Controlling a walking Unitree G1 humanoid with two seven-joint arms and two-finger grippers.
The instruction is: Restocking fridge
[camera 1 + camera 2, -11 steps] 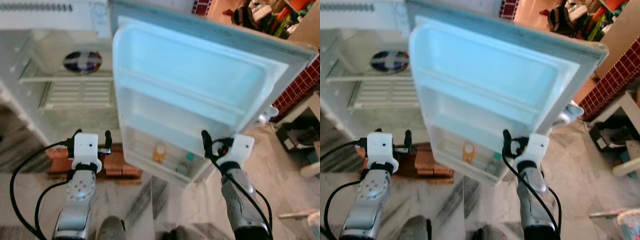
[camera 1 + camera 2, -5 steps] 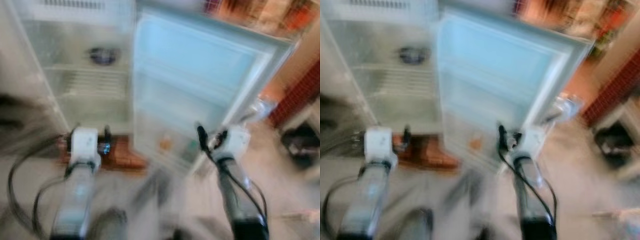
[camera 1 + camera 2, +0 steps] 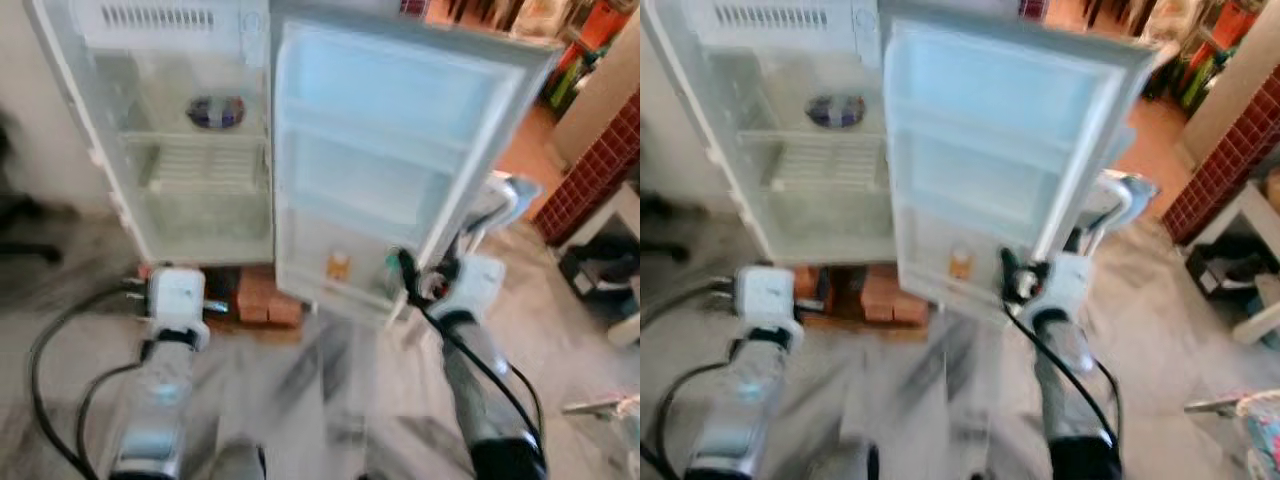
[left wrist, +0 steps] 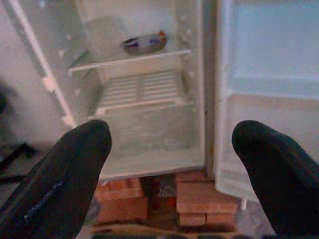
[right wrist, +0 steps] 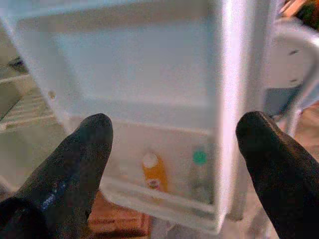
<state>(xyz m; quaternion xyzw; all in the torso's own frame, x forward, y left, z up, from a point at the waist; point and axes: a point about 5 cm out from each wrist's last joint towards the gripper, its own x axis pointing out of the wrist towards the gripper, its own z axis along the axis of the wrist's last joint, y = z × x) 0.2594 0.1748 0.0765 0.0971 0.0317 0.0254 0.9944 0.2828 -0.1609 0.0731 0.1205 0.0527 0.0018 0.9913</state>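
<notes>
Fridge point(image 3: 190, 190) is standing open ahead, two bottles — one orange bottle point(image 5: 154, 173), one green-capped bottle point(image 5: 199, 172) — sitting in its door's lowest shelf, one bowl point(image 3: 215, 110) inside, while left gripper point(image 4: 169, 164) and right gripper point(image 5: 174, 159) are both gaping wide, holding nothing.

Open fridge point(image 4: 144, 94) on bricks point(image 4: 199, 196), dark bowl point(image 4: 144, 44) on its shelf, beyond spread black fingers point(image 4: 65, 174)

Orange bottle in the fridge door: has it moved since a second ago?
No. The orange bottle still stands in the bottom door shelf beside the green-capped bottle; the camera shifted, not the bottle.
</notes>
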